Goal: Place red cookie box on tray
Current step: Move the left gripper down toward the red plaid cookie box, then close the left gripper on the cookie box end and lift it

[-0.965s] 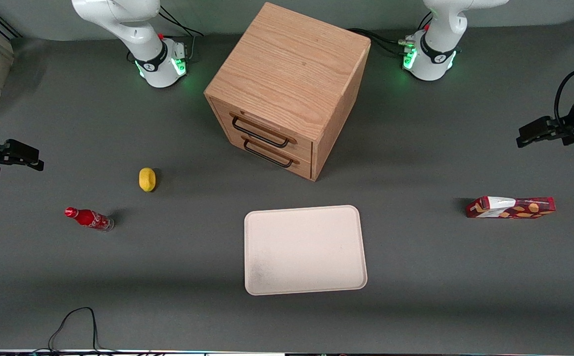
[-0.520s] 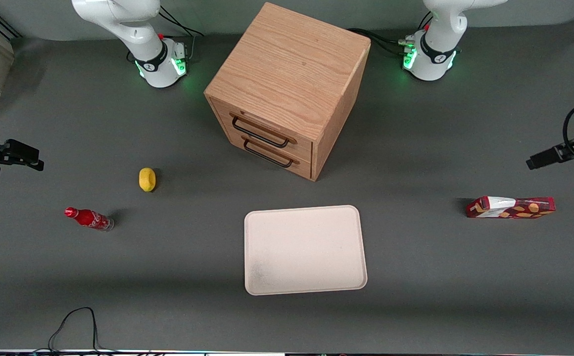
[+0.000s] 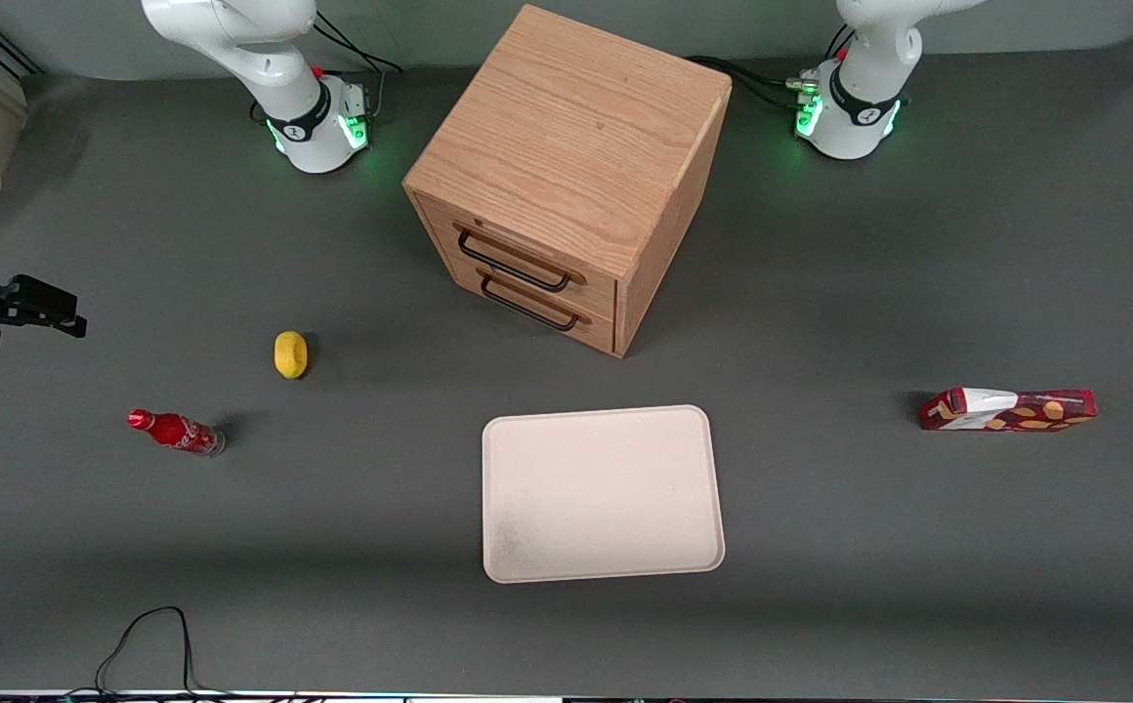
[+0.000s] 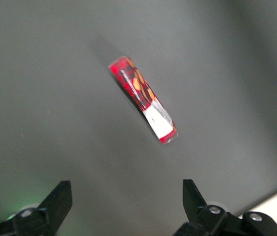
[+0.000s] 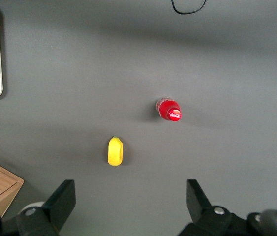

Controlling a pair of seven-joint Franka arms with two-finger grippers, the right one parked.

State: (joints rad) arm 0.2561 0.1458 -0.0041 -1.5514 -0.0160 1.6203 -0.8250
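Grey tabletop, red cookie box [image 4: 143, 98] lying untouched, end effector [image 4: 126, 204] spread open above it, mostly cropped from front view.

Red cookie box [image 3: 1008, 410] apparently on edge, apart from tray [image 3: 602, 493]

The red cookie box [image 3: 1008, 410] is dark red with a white patch at one end and tan-orange cookie pictures along its face. The tray [image 3: 602, 493] is plain cream-white, faintly greyed at one corner. The pincer [image 4: 126, 209] has black fingers, spread apart above the matte dark grey table [image 3: 869, 547]. The drawer cabinet [image 3: 566, 176] is light oak grain with black handles.
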